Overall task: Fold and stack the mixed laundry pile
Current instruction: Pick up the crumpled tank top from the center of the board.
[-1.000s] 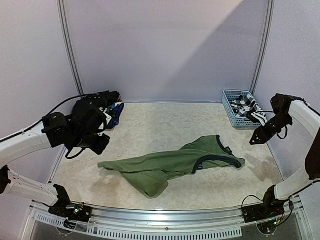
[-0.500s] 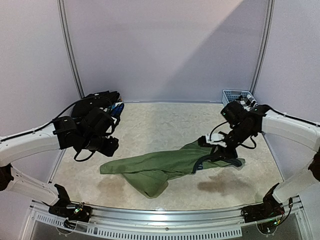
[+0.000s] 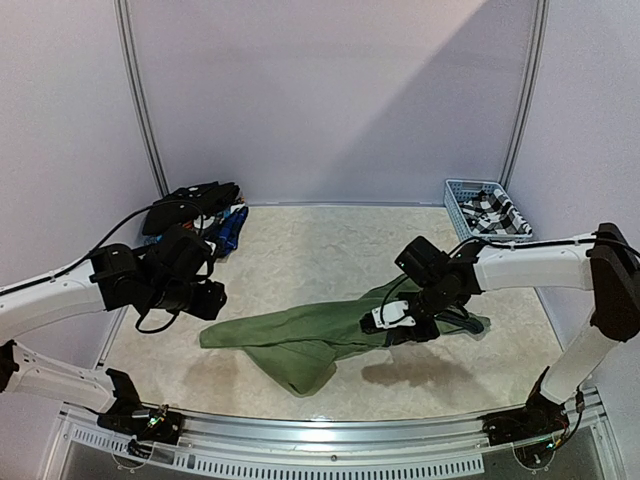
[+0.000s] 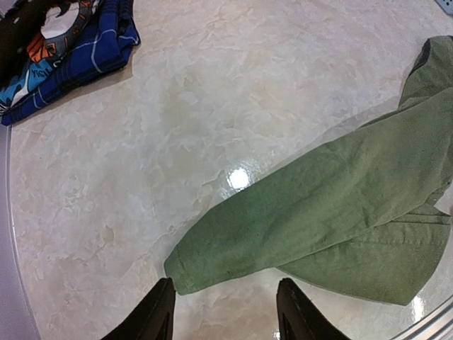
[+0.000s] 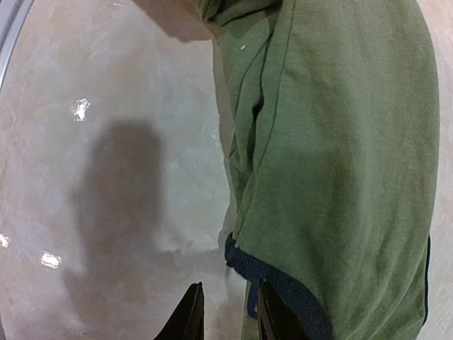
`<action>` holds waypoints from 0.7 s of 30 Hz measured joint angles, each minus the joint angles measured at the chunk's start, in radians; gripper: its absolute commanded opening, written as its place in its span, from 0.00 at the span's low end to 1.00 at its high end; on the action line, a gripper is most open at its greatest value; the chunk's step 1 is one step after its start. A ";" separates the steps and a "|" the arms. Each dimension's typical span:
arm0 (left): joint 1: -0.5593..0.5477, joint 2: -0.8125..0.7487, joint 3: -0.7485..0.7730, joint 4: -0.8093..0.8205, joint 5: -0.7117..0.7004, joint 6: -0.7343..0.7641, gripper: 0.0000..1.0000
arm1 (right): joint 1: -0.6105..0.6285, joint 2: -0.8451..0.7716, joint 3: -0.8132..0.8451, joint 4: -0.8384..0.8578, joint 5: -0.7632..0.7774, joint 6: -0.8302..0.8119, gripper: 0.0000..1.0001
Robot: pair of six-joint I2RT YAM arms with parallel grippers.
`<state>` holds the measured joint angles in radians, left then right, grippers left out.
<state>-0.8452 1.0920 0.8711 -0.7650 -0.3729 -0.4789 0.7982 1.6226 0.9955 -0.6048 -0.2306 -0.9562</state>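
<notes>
One olive-green T-shirt lies stretched across the middle of the desk, well apart from the rest of the laundry pile in the far left corner. The left pincer stands wide and empty high above a sleeve end. The right pincer is narrow beside the shirt's dark trim; whether it grips the cloth I cannot tell.

You have bare marble-look tabletop beyond the crumpled olive-green T-shirt; light-blue plastic lattice basket blocks far-right corner.
</notes>
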 measured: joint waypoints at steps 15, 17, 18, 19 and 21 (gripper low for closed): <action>0.017 0.000 -0.012 -0.008 -0.002 -0.003 0.52 | 0.038 0.105 -0.005 0.094 0.060 -0.012 0.27; 0.021 0.000 -0.015 -0.011 -0.002 -0.003 0.52 | 0.040 0.109 -0.010 0.101 0.066 -0.014 0.28; 0.024 0.000 -0.016 -0.011 -0.002 -0.003 0.52 | 0.040 0.111 -0.011 0.105 0.068 -0.015 0.28; 0.026 0.000 -0.016 -0.011 -0.002 -0.002 0.52 | 0.041 0.113 -0.011 0.107 0.069 -0.015 0.28; 0.030 0.000 -0.016 -0.011 -0.002 -0.002 0.52 | 0.042 0.114 -0.013 0.112 0.073 -0.016 0.26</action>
<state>-0.8154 1.0924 0.8551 -0.7761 -0.3744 -0.4805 0.8398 1.7367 0.9825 -0.4927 -0.1574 -0.9718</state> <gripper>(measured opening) 0.519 0.283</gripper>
